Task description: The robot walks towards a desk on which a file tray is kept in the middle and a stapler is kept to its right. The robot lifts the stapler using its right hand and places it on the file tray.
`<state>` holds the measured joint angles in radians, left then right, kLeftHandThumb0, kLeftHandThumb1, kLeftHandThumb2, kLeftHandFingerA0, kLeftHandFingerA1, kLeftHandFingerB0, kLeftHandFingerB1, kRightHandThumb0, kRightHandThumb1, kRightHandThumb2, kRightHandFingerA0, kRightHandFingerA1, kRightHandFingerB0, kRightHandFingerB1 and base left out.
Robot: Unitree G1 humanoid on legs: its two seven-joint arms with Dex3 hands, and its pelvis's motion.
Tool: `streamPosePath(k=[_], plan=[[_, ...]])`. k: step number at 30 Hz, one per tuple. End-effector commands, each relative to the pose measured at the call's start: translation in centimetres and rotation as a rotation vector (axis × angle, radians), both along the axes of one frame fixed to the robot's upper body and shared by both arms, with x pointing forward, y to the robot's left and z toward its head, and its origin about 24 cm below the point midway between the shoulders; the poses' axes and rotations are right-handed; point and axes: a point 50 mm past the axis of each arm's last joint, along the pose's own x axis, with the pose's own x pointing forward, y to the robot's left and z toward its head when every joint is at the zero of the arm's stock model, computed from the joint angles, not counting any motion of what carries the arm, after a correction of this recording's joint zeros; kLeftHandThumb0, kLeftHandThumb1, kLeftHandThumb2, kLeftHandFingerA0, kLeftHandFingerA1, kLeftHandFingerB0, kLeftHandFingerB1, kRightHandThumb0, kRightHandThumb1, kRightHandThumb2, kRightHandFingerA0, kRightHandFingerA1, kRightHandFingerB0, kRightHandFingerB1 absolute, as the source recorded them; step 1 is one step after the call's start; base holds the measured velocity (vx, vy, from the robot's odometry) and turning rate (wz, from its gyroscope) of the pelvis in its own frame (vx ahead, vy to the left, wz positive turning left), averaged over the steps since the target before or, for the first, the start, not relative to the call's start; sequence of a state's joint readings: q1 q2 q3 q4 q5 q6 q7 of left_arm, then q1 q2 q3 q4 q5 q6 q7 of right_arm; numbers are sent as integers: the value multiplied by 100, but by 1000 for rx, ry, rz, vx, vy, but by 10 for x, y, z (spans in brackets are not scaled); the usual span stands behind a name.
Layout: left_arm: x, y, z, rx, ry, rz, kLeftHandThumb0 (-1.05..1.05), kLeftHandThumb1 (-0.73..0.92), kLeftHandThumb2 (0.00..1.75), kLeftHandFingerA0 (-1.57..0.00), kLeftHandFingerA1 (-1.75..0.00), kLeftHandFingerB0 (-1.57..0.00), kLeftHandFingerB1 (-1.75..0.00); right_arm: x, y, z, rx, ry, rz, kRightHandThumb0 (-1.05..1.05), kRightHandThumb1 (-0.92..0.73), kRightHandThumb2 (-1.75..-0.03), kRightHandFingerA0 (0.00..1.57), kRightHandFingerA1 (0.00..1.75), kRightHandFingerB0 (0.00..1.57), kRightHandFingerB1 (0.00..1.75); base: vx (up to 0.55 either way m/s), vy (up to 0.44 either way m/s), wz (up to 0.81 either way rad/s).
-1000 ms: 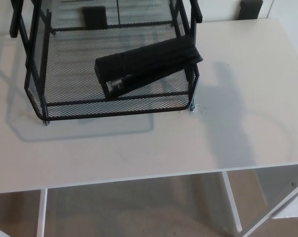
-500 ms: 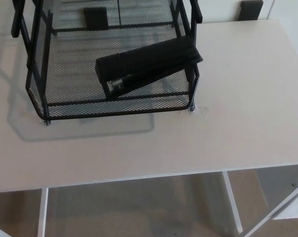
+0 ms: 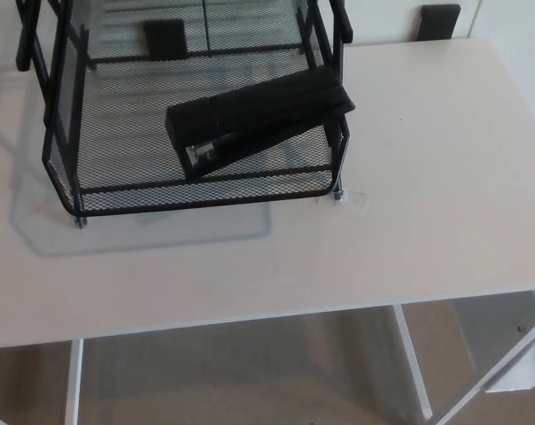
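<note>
The left hand and the right hand are both out of frame, so I cannot tell how the fingers stand. The stapler (image 3: 259, 122) lies slantwise on the mesh floor of the file tray (image 3: 205, 174), upper left of the frame, its far end against the right rail. The dark shadow that crossed the right of the tabletop (image 3: 418, 221) a second ago is gone. Placing looks finished, the arm likely withdrawn. A small black block (image 3: 166, 37) sits at the tray's back. Nothing stands in the way.
</note>
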<state>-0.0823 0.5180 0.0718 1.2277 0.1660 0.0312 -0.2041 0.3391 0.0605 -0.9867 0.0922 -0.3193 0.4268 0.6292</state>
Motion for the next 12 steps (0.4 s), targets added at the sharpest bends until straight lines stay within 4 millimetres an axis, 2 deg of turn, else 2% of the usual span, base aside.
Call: streamPosePath(k=[1, 2, 3, 4, 5, 8, 9, 12], plan=[[-9, 16, 10, 16, 5, 46, -74, 41, 119, -50, -92, -35, -80, -14, 14, -5, 142, 84, 16, -57, -46, -77, 25, 71, 9, 54, 0, 0, 0], [-10, 16, 10, 20, 10, 35, -76, 41, 119, -55, -94, -40, -82, -14, 15, -5, 104, 104, 83, -62, -45, -81, 36, 72, 10, 55, 0, 0, 0], [-10, 16, 10, 19, 10, 19, -74, 42, 120, -50, -91, -40, -81, -13, 17, -5, 89, 128, 136, -60, -44, -78, 29, 71, 12, 56, 0, 0, 0], [-11, 16, 10, 13, 6, 23, -76, 41, 120, -51, -93, -42, -83, -12, 17, -5, 99, 137, 150, -60, -44, -79, 31, 71, 10, 55, 0, 0, 0], [-11, 16, 10, 12, 3, 31, -76, 41, 119, -52, -93, -43, -83, -12, 18, -4, 104, 133, 166, -60, -43, -78, 26, 72, 12, 57, 0, 0, 0], [-13, 17, 10, 12, 7, 36, -75, 42, 119, -52, -93, -47, -85, -10, 21, -1, 88, 140, 222, -59, -41, -79, 29, 69, 14, 56, 0, 0, 0], [-13, 17, 11, 9, 0, 37, -77, 42, 120, -54, -96, -36, -82, -9, 20, -4, 91, 143, 226, -56, -51, -55, 31, 74, 16, 55, 0, 0, 0], [-12, 16, 10, 19, 13, 9, -79, 42, 119, -58, -97, -38, -81, -6, 19, -3, 80, 156, 262, -60, -54, -56, 35, 73, 14, 56, 0, 0, 0]])
